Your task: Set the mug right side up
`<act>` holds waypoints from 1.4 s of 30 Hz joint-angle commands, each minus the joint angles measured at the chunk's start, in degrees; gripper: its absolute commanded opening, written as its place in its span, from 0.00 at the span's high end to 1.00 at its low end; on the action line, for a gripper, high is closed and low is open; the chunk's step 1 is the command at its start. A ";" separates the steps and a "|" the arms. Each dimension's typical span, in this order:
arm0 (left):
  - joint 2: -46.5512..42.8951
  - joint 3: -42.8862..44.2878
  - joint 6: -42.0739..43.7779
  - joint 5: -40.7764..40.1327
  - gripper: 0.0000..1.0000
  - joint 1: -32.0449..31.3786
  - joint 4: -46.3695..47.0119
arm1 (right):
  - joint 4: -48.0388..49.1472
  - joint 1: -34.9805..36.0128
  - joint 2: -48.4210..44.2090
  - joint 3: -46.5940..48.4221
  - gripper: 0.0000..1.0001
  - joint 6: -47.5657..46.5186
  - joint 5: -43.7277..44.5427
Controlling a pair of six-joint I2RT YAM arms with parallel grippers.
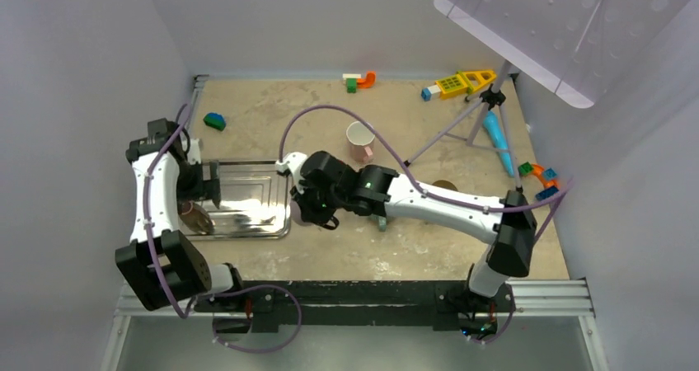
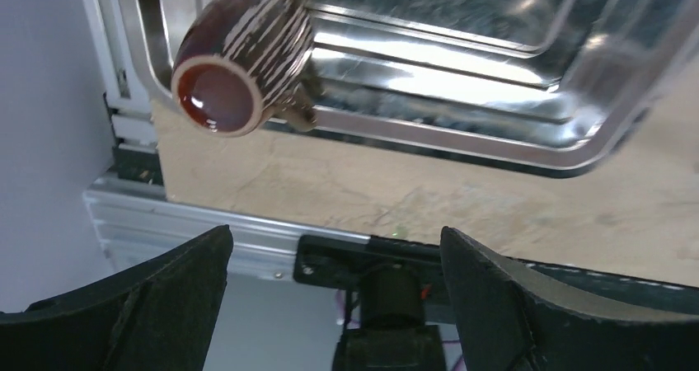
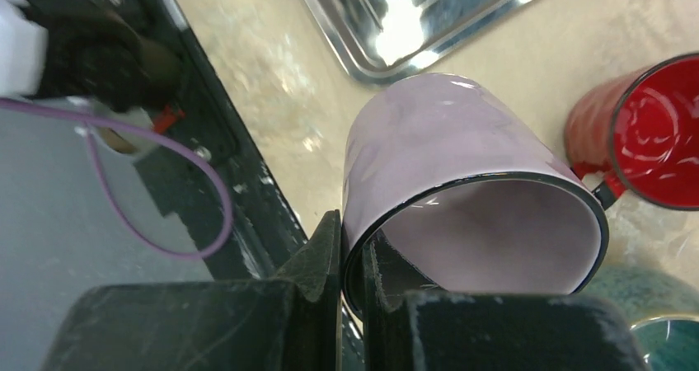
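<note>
One striped mug (image 2: 243, 62) sideways at tray (image 2: 462, 132) corner; right fingers (image 3: 317, 264) pinch lilac mug (image 3: 445, 140).

Overhead looks down; wrist views (close) share the tray (image 2: 511, 78).

The left arm (image 1: 157, 194) and the right arm (image 1: 445, 206) were built alike: glossy white shells joined by blocky black joint housings. A thin lilac cable (image 1: 147, 214) ran along the left arm's links and looped beside its black base (image 1: 247, 305). A second cable (image 1: 326, 108) of the same lilac arched over the right arm's black wrist block and trailed back past the black elbow housing (image 1: 513, 243). The left gripper (image 2: 334, 301) had broad matte-black fingers (image 2: 157, 305) with a faintly grainy surface. The right gripper (image 3: 353, 260) had the same black fingers (image 3: 317, 260), and its body was scuffed pale and dusty along the edges.
</note>
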 commanded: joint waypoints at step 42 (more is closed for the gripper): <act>19.58 -3.32 8.90 -9.24 0.12 7.80 14.89 | -8.82 3.89 14.75 5.63 0.47 0.60 18.56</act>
